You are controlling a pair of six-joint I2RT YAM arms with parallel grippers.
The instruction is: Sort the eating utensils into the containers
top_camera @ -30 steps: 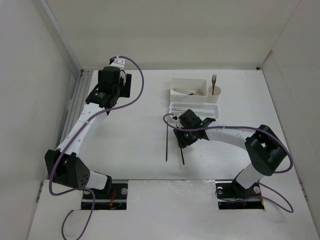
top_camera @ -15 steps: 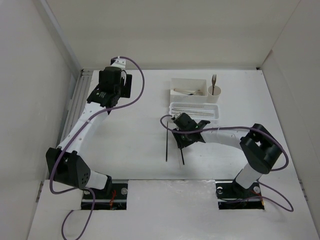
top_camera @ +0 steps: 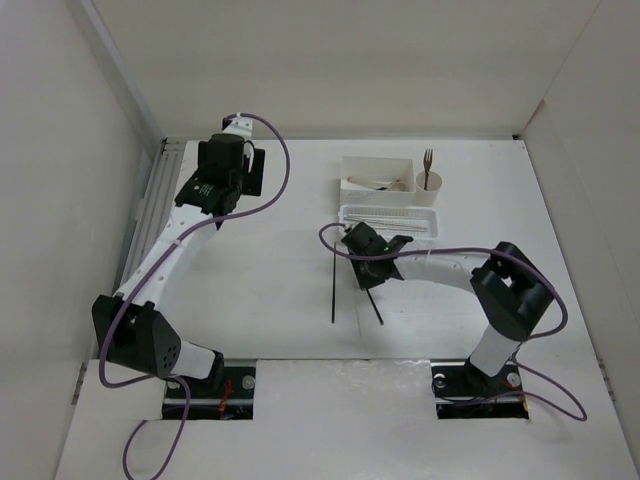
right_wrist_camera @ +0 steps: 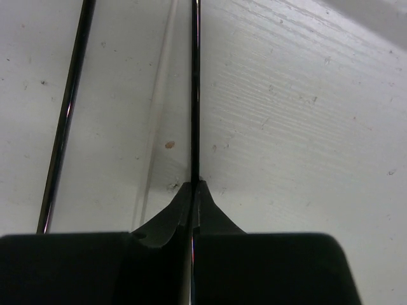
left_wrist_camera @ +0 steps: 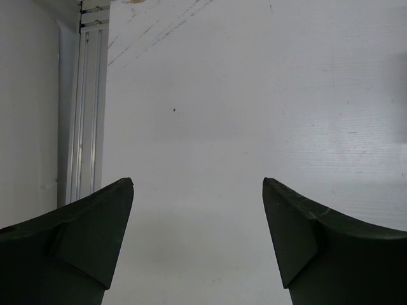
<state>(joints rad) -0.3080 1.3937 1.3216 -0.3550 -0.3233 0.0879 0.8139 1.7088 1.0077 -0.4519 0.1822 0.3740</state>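
right gripper (right_wrist_camera: 193,189) pinching chopstick (right_wrist_camera: 195,95), wrist view only

No text, label, brand, number or sign readable in any of my views.
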